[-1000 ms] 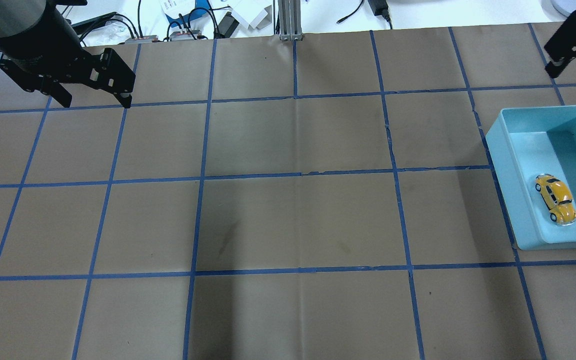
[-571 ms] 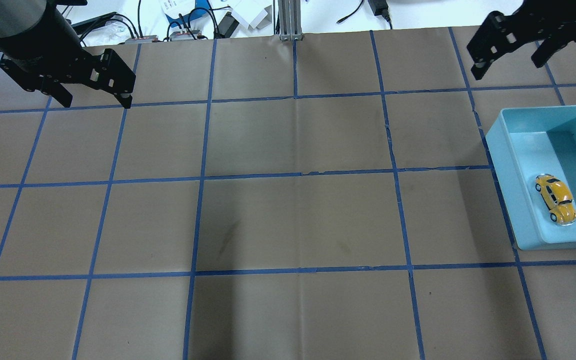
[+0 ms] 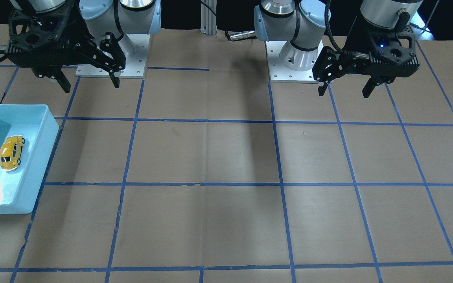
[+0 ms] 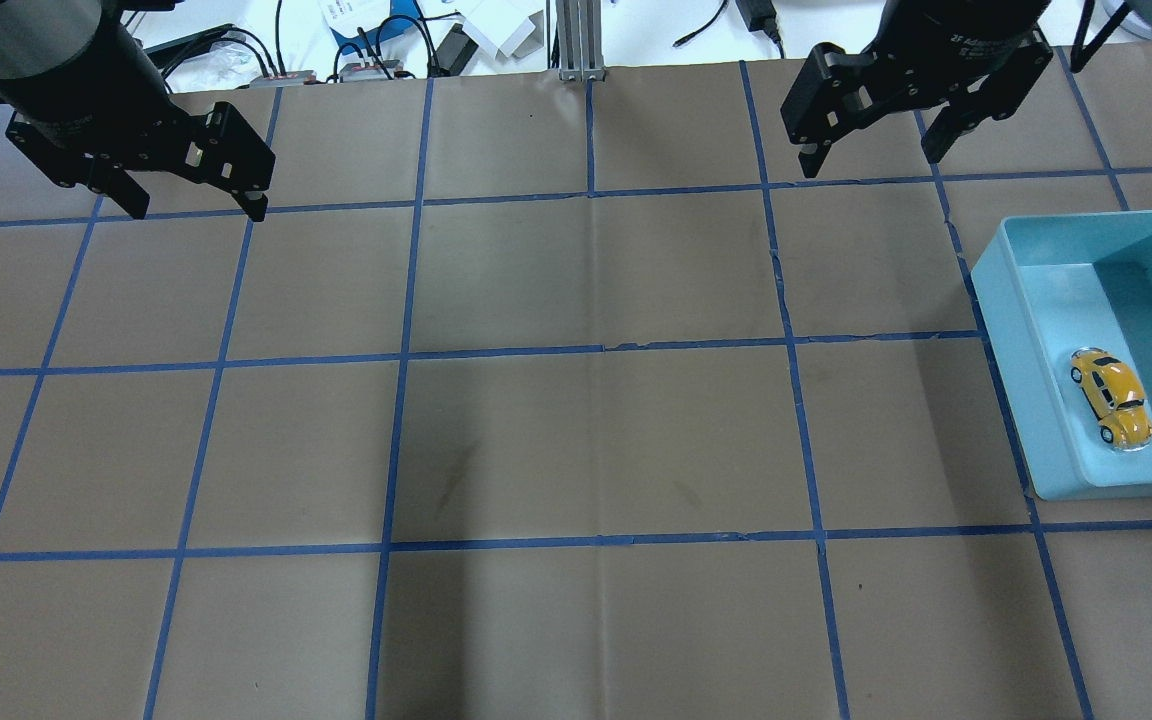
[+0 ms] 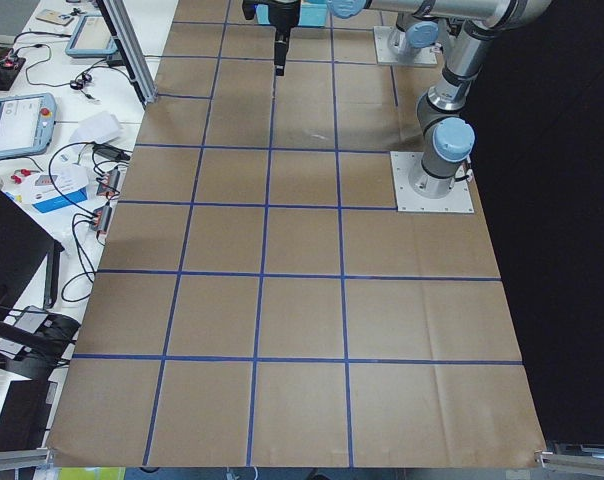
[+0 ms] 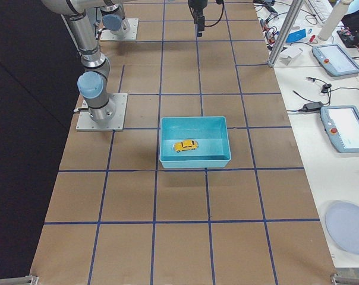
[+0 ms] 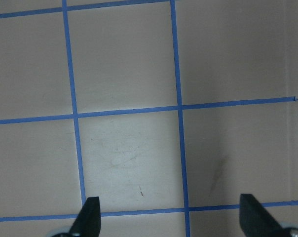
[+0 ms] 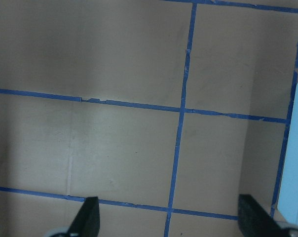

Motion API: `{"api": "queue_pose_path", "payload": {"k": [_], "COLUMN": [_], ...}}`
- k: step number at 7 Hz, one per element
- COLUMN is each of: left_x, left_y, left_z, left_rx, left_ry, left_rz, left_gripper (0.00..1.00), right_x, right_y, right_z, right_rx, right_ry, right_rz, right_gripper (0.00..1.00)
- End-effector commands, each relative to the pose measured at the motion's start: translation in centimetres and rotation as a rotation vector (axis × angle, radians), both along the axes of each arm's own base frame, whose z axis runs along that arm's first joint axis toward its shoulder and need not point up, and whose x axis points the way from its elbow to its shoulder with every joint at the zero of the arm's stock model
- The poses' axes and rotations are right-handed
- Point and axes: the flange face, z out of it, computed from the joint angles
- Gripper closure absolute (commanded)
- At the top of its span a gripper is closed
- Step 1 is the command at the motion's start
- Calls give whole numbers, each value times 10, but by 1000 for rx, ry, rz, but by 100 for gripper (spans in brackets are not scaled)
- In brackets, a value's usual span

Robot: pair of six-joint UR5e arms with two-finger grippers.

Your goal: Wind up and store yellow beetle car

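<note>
**Q:** Where does the yellow beetle car lie, and what does it look like?

**A:** It sits upright on its wheels on the floor of a light blue bin on the robot's right half of the worktop. It is just beside the bin's long wall on the worktop-centre side, and in the overhead view it is toward the near end. It has a glossy yellow rounded shell, dark windows and black wheels, and it is much smaller than either pair of jaws.

**Q:** What is the state of the 2 pairs of jaws?

**A:** Both are spread wide and grasp nothing. The left jaws hang over the left half of the worktop. The right jaws hang midway between its near and far sides, well apart from the bin. Each wrist view shows only bare gridded paper between the fingertips.

**Q:** How is the car likely to handle?

**A:** It is probably light and rigid, and the slick curved shell could squirt out of a pinch on the roof. The wheels may roll it away at first touch. The better hold looks to be low across the 2 flanks, between the wheel arches. The adjacent bin wall leaves little room for 1 finger.

**Q:** How far along is the task?

**A:** The car is in the bin, so storage looks done. Whether it was wound cannot be told.
</note>
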Motion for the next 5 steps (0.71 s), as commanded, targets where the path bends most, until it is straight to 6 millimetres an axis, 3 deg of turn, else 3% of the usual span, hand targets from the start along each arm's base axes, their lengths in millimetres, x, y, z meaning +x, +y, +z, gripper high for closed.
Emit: {"api": "queue_pose_path", "payload": {"k": [1, 5], "left_x": [2, -5], "left_y": [-3, -8], "left_z": [-7, -14], "left_rx": [15, 45], "left_ry": [5, 64], "left_rz": [5, 44], "left_gripper": [0, 0], "right_x": [5, 16], "right_y": [5, 13], "right_z": [3, -13], "right_rx": [-4, 31], "right_ry": [4, 74], "right_rz": [2, -36], "right_gripper": [0, 0]}}
